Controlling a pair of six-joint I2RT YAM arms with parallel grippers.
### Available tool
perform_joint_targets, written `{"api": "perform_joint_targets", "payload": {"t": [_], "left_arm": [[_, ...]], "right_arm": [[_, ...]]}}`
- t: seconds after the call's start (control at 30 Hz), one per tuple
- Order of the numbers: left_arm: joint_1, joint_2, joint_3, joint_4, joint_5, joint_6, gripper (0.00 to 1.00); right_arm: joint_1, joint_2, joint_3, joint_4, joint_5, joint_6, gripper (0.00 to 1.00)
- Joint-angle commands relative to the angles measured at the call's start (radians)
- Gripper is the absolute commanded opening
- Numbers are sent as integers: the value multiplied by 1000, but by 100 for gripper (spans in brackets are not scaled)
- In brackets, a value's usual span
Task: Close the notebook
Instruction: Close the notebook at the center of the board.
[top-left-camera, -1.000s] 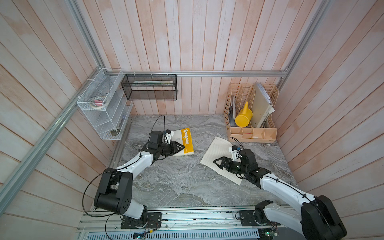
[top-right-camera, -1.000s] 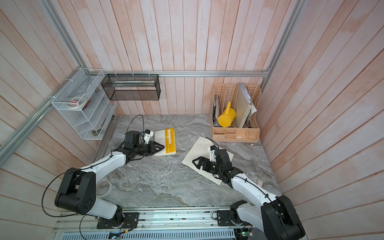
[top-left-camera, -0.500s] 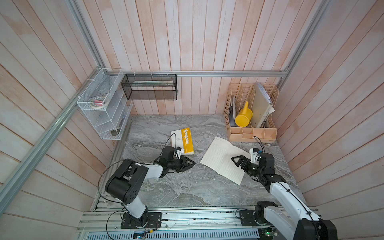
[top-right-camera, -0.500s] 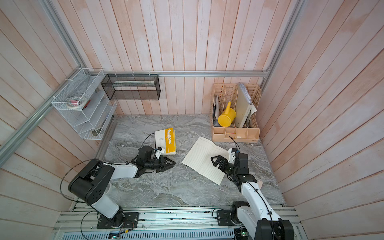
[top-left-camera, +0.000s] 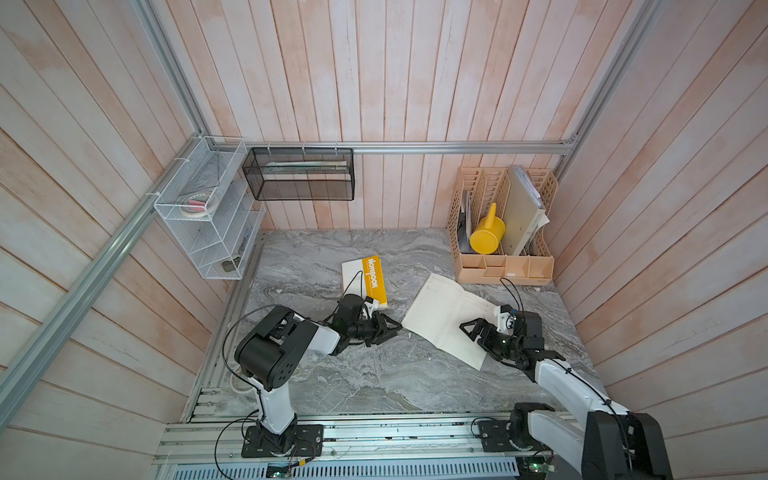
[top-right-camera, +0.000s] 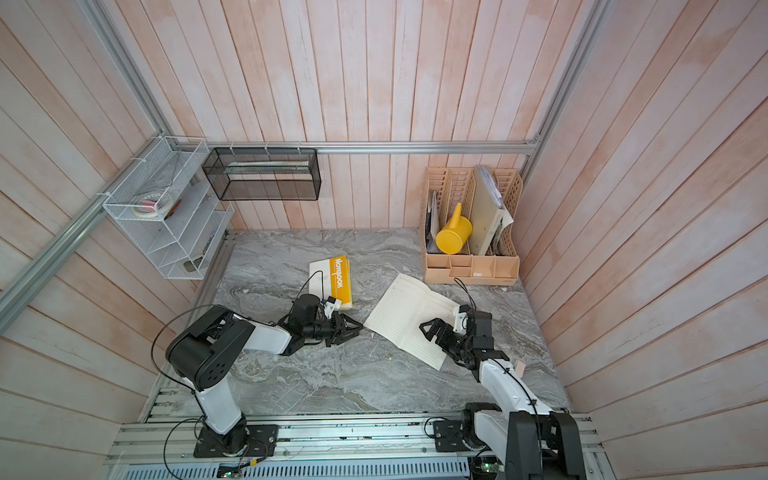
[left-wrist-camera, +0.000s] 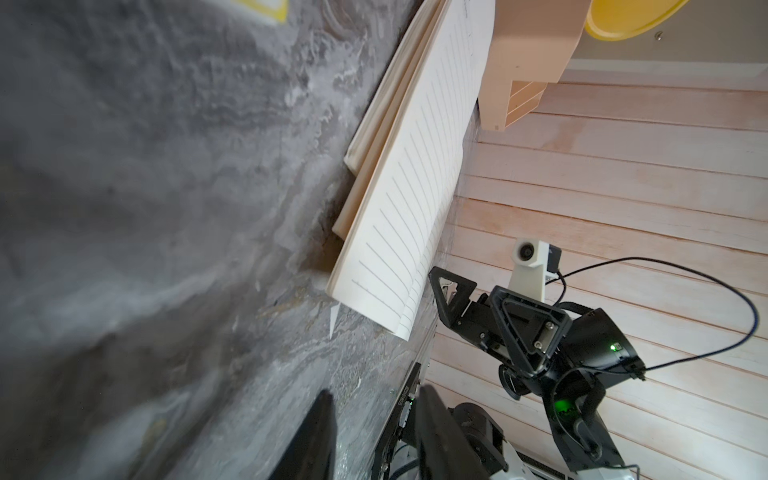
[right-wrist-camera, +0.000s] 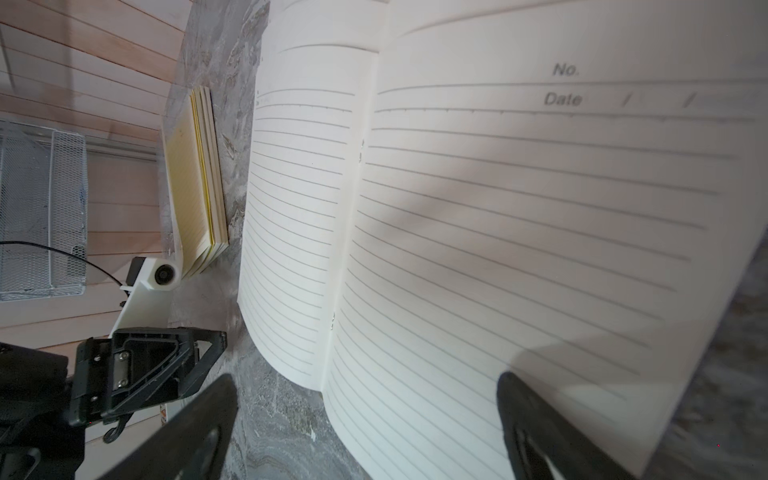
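You've got the notebook (top-left-camera: 445, 316) lying open and face-up, cream ruled pages, "No." and "Date" headers printed on the page, just in front of the peach file organizer (top-left-camera: 503, 266), skewed to it, spine diagonal, far page's outer edge bowed up

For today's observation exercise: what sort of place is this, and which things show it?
Probably a robot test cell staged as a study desk: plank walls box in a marble-look tabletop, a file organiser and open notebook sit on it, and two robot arms are mounted at its edge.
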Motion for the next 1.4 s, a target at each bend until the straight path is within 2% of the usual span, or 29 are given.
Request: {"api": "perform_joint_targets", "payload": {"t": [0.0,0.07,0.67,0.97,1.07,1.13,1.23,1.37], "left_arm": [[-7,37,33,-4,-28,-9,36],[-9,52,46,-5,-31,-15,39],[-27,147,128,13,-58,-36,37],[-33,160,144,33,-73,-56,29],[-36,159,143,41,-74,-60,22],[-38,156,141,44,-75,-63,11],[-44,153,138,48,-73,-62,3],[-49,145,138,57,-68,-61,0]], "right_arm": [[-8,17,-21,-1,2,-30,98],[-9,21,-24,-11,0,-34,98],[-9,-19,-28,-61,-11,-49,98],[-9,-28,-24,-72,-18,-51,98],[-9,-31,-27,-70,-22,-49,98],[-9,-32,-28,-71,-23,-49,98],[-9,-33,-28,-67,-24,-48,98],[-10,-35,-28,-65,-29,-45,98]]}}
